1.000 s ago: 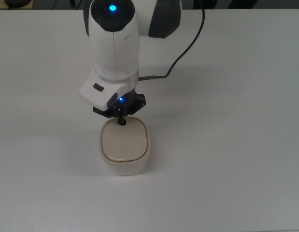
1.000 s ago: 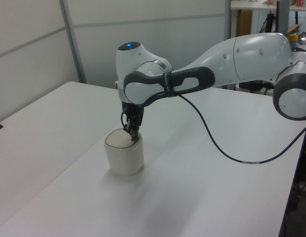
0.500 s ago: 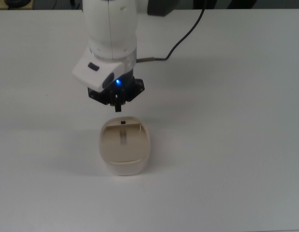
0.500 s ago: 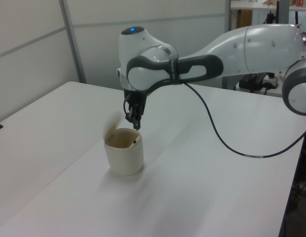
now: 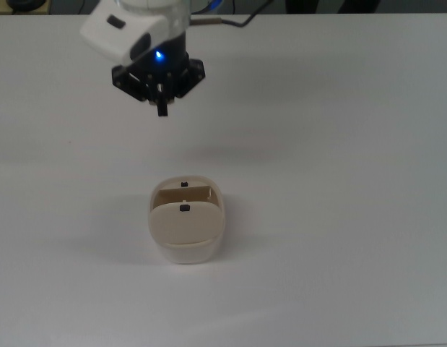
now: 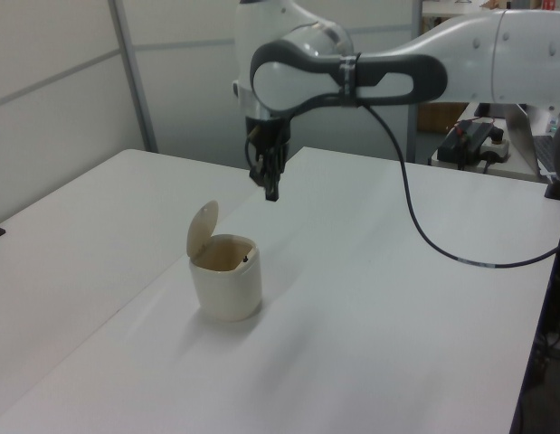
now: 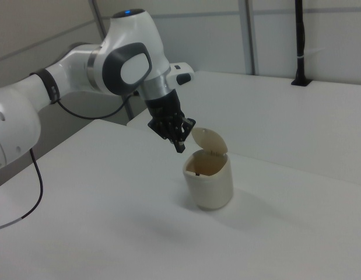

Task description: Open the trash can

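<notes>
While the trash can [image 5: 185,230] sits mid-table in the top view, its lid [image 5: 183,223] is raised and the gripper [image 5: 162,108] hangs far beyond, fingers together, holding nothing. From the left view, the lid [image 6: 202,228] stands upright on the can's left. From the right view, the gripper [image 7: 179,145] hovers left of the can [image 7: 209,181].

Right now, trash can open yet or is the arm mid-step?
Done: the trash can stands open, its lid tipped up at the rim, hollow inside visible. In hand: nothing; the tool hangs above the table, clear of the can, holding nothing. Left: nothing visible.
</notes>
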Action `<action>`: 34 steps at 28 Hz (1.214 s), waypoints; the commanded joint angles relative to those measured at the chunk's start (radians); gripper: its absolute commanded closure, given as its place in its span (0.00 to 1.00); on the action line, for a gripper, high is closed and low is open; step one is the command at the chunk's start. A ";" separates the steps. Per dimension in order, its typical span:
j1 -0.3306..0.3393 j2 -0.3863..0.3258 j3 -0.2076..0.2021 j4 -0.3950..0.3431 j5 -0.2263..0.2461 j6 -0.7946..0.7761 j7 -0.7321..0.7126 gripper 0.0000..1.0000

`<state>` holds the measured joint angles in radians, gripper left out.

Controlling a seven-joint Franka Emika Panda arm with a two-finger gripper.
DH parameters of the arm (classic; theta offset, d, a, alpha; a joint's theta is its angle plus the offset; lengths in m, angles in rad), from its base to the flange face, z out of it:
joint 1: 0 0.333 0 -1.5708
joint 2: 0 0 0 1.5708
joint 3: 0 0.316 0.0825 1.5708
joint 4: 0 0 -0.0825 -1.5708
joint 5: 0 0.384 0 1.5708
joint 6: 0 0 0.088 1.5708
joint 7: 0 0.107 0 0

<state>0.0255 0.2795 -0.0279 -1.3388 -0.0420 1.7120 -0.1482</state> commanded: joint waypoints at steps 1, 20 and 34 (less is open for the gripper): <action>0.001 -0.052 -0.027 -0.014 0.013 -0.078 -0.039 0.95; -0.013 -0.097 -0.037 -0.013 0.005 -0.161 -0.036 0.00; -0.012 -0.109 -0.037 -0.013 0.010 -0.164 -0.037 0.00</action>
<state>0.0086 0.1901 -0.0558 -1.3388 -0.0420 1.5676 -0.1626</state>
